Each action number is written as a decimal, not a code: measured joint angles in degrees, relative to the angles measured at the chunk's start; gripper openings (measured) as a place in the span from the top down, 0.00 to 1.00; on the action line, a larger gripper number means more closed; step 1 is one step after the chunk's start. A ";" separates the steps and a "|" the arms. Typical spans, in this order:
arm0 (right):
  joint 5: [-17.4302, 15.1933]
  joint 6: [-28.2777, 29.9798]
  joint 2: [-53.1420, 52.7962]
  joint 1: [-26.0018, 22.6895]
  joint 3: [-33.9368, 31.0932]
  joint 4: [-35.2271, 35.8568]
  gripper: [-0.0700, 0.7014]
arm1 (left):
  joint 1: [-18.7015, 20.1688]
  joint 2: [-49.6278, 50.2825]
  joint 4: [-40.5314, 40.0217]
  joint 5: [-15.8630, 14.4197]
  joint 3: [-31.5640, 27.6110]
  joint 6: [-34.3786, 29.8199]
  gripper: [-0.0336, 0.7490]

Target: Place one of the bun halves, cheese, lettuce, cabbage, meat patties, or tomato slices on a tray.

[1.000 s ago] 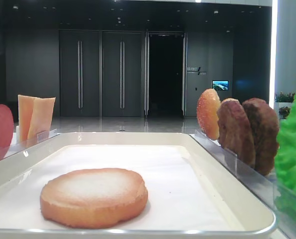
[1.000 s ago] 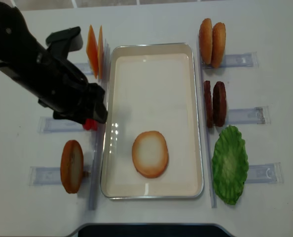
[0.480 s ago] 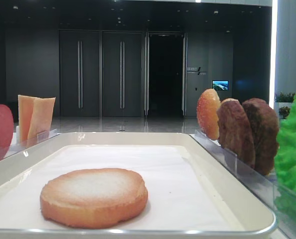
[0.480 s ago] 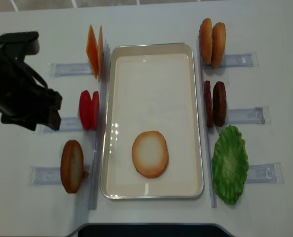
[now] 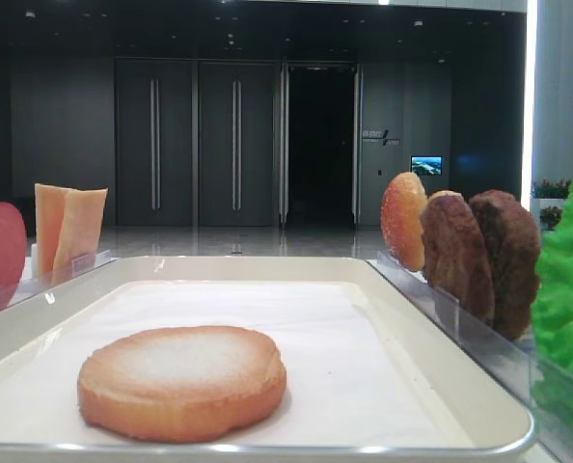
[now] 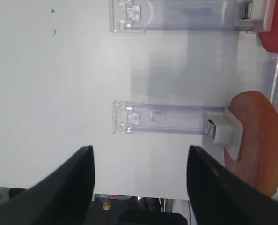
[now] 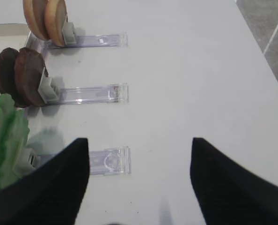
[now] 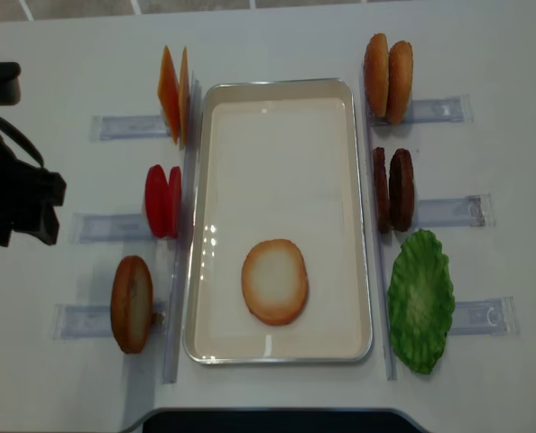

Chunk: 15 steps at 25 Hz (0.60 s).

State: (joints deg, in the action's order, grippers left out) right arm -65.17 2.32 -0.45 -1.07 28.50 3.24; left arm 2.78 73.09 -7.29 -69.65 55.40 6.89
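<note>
One bun half [image 8: 274,281] already lies flat in the tray [image 8: 281,87]; I'm drawing back from the tomato slices [image 8: 162,200], standing edge-up just right of my left jaws [image 6: 140,183], spread wide, empty; right jaws [image 7: 140,176] likewise spread.

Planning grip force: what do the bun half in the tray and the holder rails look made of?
Bun half: probably a plastic or foam replica; smooth, uniform, matte, crumbless. Tray: likely metal, with a shiny, reflective rim. Holder rails: clear, glossy plastic or acrylic; the table shows through.
</note>
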 joint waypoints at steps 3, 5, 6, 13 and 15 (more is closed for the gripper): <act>0.00 0.00 0.00 0.00 0.00 0.00 0.30 | -0.81 -0.25 -0.26 -0.05 0.00 0.01 0.35; 0.00 0.00 0.00 0.00 0.00 0.00 0.30 | -1.18 -0.24 -0.26 -0.05 0.00 0.50 0.35; 0.00 0.00 0.00 0.00 0.00 0.00 0.30 | -1.23 -0.24 -0.38 -0.05 0.00 0.64 0.35; 0.00 0.00 0.00 0.00 0.00 0.00 0.30 | -1.24 -0.24 -0.44 -0.05 0.00 0.87 0.35; 0.00 0.00 0.00 0.00 0.00 0.00 0.30 | -1.24 -0.30 -0.44 -0.05 0.00 0.87 0.35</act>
State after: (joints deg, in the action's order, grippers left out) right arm -65.17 2.32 -0.45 -1.07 28.50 3.24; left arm 1.54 72.79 -7.73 -69.71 55.40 7.76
